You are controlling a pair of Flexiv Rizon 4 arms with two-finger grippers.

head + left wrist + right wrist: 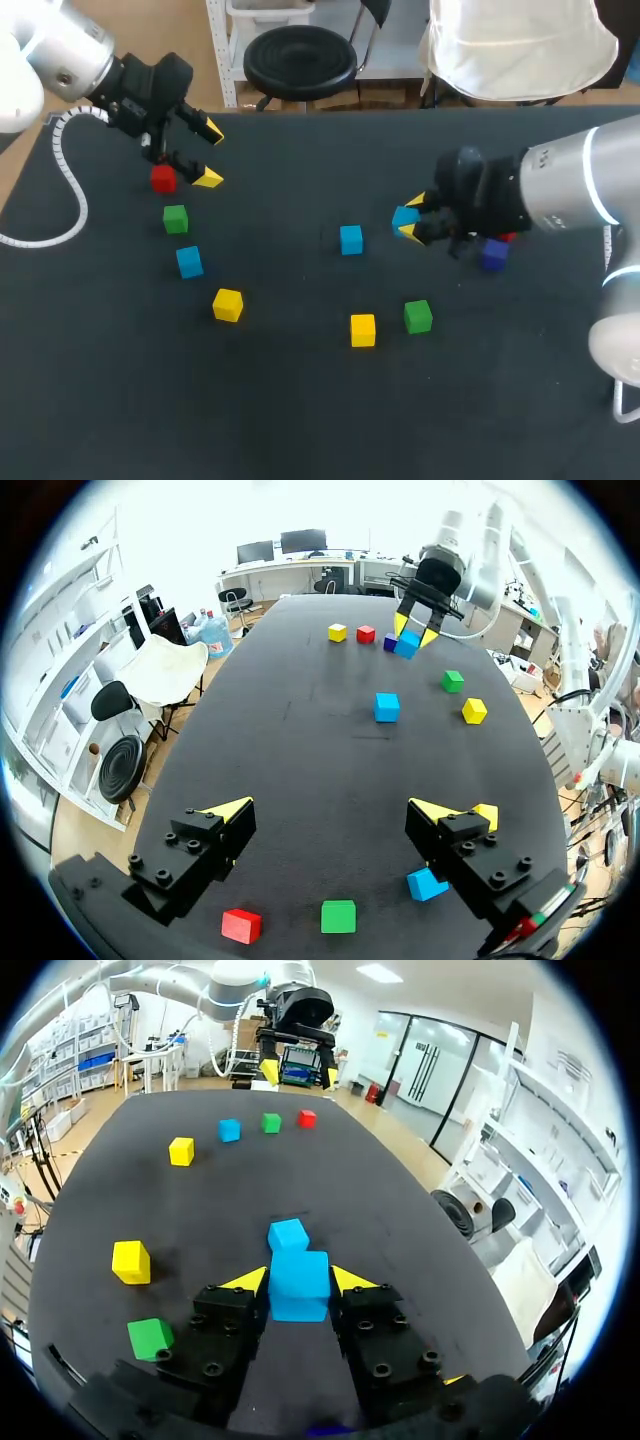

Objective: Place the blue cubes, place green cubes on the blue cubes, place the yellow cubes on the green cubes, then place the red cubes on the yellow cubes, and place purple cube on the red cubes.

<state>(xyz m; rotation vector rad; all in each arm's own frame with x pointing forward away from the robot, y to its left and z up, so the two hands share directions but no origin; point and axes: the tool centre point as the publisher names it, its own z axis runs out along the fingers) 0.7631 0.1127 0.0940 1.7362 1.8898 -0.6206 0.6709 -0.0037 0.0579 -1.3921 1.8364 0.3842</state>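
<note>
My right gripper point(410, 217) is shut on a blue cube point(299, 1285), its yellow tips on either side. Just ahead of it a second blue cube point(288, 1234) point(350, 239) lies on the table. A purple cube point(494, 254) and a red cube point(508, 237) sit under my right arm. My left gripper point(210, 154) stands open at the far left with nothing in it; below it lie a red cube point(241, 925), a green cube point(338, 916) and a blue cube point(427, 883). A yellow cube point(363, 329) and a green cube point(418, 316) lie nearer the front.
Another yellow cube point(228, 304) sits front left on the black table point(300, 420). The left wrist view shows one more yellow cube point(338, 632) beside the far red cube point(366, 634). A white cable point(70, 190) loops over the table's left edge.
</note>
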